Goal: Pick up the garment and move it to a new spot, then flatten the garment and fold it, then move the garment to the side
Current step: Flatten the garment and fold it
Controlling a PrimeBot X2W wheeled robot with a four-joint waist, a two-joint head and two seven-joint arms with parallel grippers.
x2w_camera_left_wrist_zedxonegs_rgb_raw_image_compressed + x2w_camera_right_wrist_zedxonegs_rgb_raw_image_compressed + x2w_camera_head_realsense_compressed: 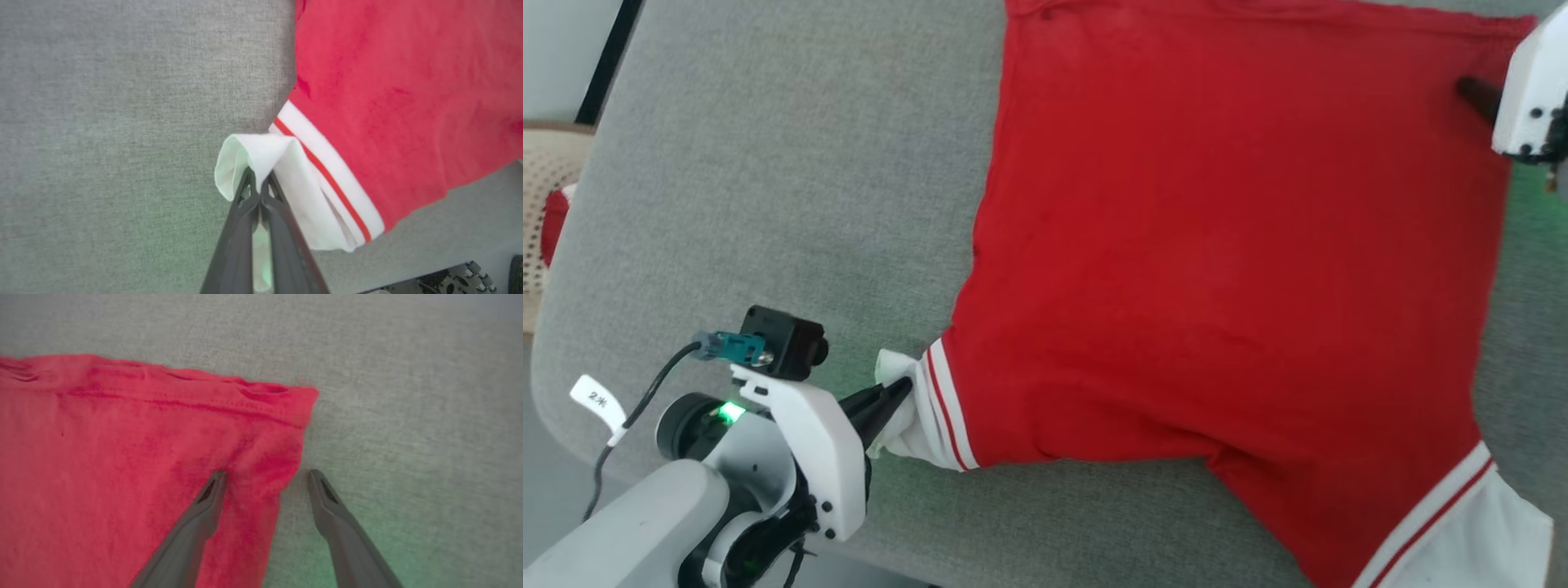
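The bright-red garment (1225, 245) lies spread on the grey cloth-covered table (768, 188), filling the right half of the head view. Its white cuff (915, 408) with thin stripes points toward the lower left, and my left gripper (900, 390) is shut on that cuff. In the left wrist view the dark fingers pinch a fold of the white cuff (265, 155) at the left gripper's tip (258, 177). A second white cuff (1478, 523) lies at the lower right. My right gripper (265, 475) stands open astride the garment's hemmed far corner (282, 408), one finger on the red cloth, the other on the table.
The grey table's rounded edge runs down the left side of the head view, with a woven beige chair (547, 188) beyond it. Bare grey table surface spreads left of the garment. A piece of the robot's base (457, 281) shows below the table edge in the left wrist view.
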